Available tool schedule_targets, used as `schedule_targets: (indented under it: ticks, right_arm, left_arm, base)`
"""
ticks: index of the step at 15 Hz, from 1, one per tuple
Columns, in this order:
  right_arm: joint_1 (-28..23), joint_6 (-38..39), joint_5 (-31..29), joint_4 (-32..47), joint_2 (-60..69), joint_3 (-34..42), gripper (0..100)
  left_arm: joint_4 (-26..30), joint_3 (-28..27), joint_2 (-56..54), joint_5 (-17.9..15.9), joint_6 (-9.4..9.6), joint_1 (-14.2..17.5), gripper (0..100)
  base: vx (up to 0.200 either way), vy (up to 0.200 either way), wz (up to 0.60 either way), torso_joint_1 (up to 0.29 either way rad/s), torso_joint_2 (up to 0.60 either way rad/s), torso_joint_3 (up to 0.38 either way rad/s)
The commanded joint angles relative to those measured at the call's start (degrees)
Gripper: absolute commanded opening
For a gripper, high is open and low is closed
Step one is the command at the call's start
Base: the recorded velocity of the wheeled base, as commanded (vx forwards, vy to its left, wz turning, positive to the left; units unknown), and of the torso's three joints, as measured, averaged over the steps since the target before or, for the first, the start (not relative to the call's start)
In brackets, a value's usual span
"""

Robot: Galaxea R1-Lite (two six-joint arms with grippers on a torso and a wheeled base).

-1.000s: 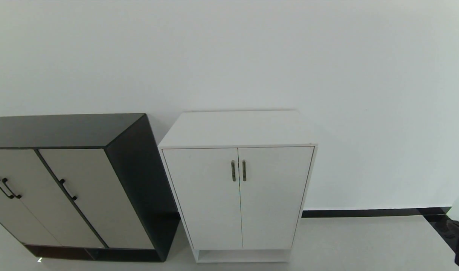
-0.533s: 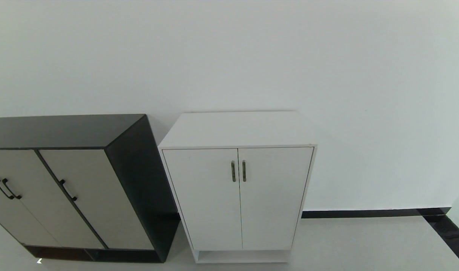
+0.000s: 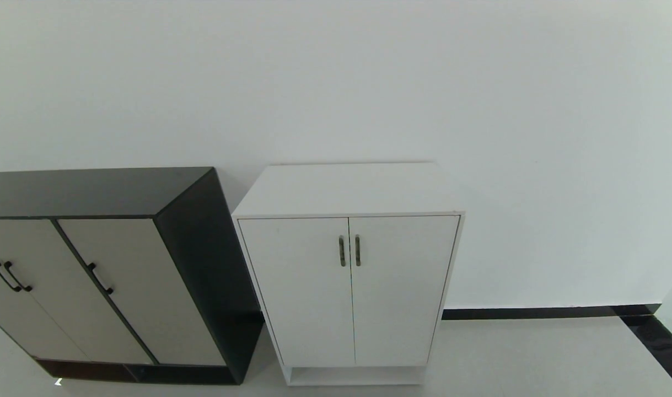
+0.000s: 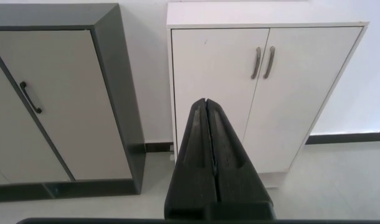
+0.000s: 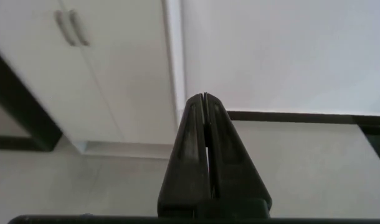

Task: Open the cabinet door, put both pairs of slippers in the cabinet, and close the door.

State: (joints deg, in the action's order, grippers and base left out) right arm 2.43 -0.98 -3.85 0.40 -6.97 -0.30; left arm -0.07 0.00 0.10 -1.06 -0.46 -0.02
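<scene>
— Where does the white two-door wooden cabinet [image 3: 308,298] stand?

— On the grey floor [image 3: 534,358], backed against the plain white wall [image 3: 479,110], near the middle of the head view. Its left side is just beside a black cabinet with beige doors [image 3: 198,264].

— And its doors?

— Both are shut and flush. Two slim dark metal handles [image 3: 342,251] stand upright side by side where the doors meet, near the top. A low open recess [image 3: 352,376] runs beneath the doors.

— The end effectors?

— The left end effector [image 4: 206,104] has its black fingers pressed together with nothing between them. It points at the white cabinet's left door, well apart from it. The right end effector [image 5: 204,98] is likewise together and empty, aimed at the wall just right of the cabinet, above the black skirting strip [image 3: 534,312].
</scene>
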Motion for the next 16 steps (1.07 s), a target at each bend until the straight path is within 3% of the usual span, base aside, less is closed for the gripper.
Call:
schedule_targets:
  ticks: [1, 16]
  right_arm:
    - [-3.48, -0.26, 0.16, 0.04, 4.95, -0.05, 0]
    - [-2.78, 0.27, 0.51, -0.14, 6.89, 0.22, 0]
  left_arm:
    - [-0.01, 0.0, -0.01, 0.01, -0.06, -0.06, 0]
    - [-0.01, 0.0, -0.01, 0.01, 0.2, -0.06, 0]
  base:
    - [0.0, 0.0, 0.0, 0.0, 0.0, 0.0]
    - [0.0, 0.0, 0.0, 0.0, 0.0, 0.0]
